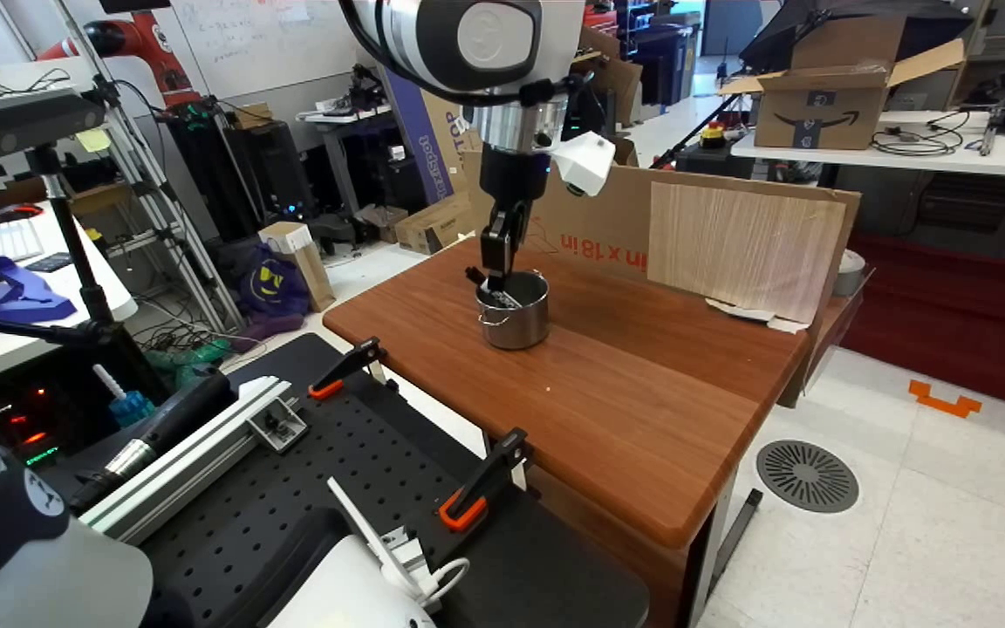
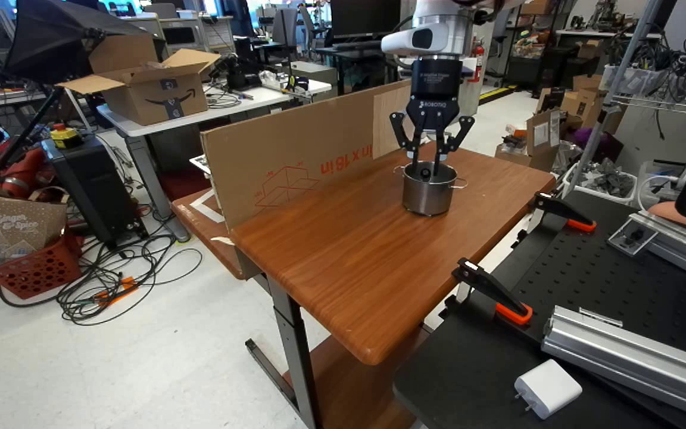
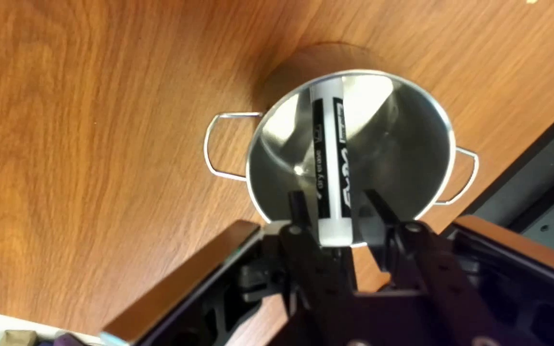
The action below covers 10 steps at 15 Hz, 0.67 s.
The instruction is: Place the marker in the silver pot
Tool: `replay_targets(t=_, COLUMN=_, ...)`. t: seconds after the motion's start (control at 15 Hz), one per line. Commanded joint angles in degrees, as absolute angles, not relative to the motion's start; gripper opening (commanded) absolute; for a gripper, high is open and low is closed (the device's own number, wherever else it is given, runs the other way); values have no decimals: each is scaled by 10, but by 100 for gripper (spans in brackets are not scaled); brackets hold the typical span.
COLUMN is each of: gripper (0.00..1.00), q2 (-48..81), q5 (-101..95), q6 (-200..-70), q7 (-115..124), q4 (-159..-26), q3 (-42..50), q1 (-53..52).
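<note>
The brown desk (image 2: 331, 250) is big. My hand (image 2: 425, 171) hangs at the silver pot (image 1: 520, 330), fingers (image 3: 300, 211) apart. Between them the marker (image 3: 332, 163), white with black bands, leans in the pot. Only in the wrist view can I read its words. Its long body slants, dark end (image 1: 474, 275) up past the rim.

There is one dry-erase marker (image 3: 333, 163), one silver pot (image 2: 426, 199) with two wire handles (image 3: 207, 144), and one gripper (image 2: 426, 170) with two fingers (image 3: 299, 209). Two black-and-orange clamps (image 1: 489, 475) show in both exterior views. Also counted: one cardboard panel (image 2: 295, 155), one red plastic basket (image 2: 33, 271), one white power adapter (image 2: 548, 388), and one floor drain (image 1: 808, 475).
</note>
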State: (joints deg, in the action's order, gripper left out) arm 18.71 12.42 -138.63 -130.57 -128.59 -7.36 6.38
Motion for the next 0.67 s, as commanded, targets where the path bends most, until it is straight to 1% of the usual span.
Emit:
replay_targets(t=0.0, gripper=67, q2=193, q5=100, q6=-1412, q7=-1282, q4=-1283, q3=-64, q1=52)
replay_targets(t=0.13, gripper=80, q2=193, q5=96, q6=-1416, q7=-1276, q4=-1283, q3=-64, q1=53)
replay_targets(t=0.27, gripper=95, q2=193, q5=94, q6=-1422, q7=-1271, q4=-1283, q3=-65, q1=53)
replay_targets(t=0.33, gripper=99, q2=194, q5=93, q6=-1423, q7=-1269, q4=-1283, q3=-65, q1=53)
replay_targets(t=0.6, gripper=100, q2=186, q5=96, q6=-1418, q7=-1261, q4=-1286, q3=-66, q1=56)
